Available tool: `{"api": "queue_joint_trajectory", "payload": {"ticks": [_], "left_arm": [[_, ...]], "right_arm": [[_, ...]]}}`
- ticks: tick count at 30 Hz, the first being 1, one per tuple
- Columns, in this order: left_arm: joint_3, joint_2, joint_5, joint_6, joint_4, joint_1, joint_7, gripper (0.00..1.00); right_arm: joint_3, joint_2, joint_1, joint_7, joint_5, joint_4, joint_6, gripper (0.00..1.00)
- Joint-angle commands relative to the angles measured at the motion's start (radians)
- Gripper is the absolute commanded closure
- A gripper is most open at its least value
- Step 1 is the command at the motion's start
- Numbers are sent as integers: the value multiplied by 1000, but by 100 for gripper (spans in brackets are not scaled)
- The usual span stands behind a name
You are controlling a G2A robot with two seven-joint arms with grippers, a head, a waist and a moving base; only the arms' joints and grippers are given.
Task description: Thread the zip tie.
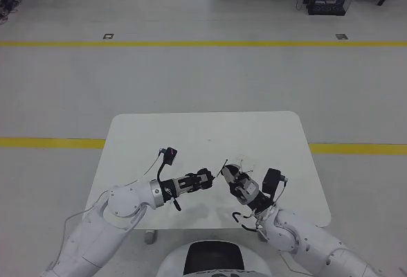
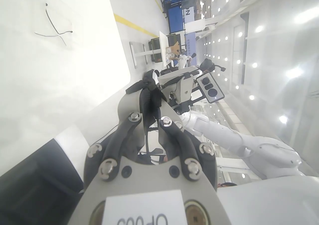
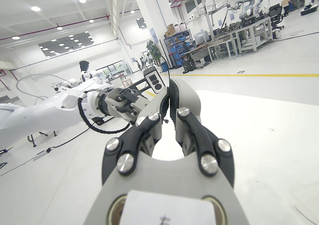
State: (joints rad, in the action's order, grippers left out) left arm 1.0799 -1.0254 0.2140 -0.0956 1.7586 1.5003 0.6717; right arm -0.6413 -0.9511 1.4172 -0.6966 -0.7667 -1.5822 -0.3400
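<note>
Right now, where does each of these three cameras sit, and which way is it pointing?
Top view: above the arms, looking down at the white table; left gripper and right gripper nearly meet.
Left wrist view: on the left wrist, looking past its gripper at the right arm.
Right wrist view: on the right wrist, looking past its gripper at the left arm.
Shared: each wrist view shows the other arm; all show the table.

Top view overhead; wrist views behind left hand [image 2: 147,87], right hand [image 3: 169,87]; all share table [image 1: 273,131].
</note>
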Motion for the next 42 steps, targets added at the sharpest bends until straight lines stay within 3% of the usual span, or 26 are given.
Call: {"api": "queue_joint_trajectory", "payload": {"ticks": [1, 20, 42], "left_arm": [[0, 0, 0, 0, 0, 0, 0, 100], [0, 0, 0, 0, 0, 0, 0, 100], [0, 0, 0, 0, 0, 0, 0, 100]], "right_arm": [[-3, -4, 2, 1, -2, 2, 0, 100], [-24, -30, 11, 24, -10, 19, 0, 100], [-58, -23, 46, 23, -39, -12, 0, 100]]}}
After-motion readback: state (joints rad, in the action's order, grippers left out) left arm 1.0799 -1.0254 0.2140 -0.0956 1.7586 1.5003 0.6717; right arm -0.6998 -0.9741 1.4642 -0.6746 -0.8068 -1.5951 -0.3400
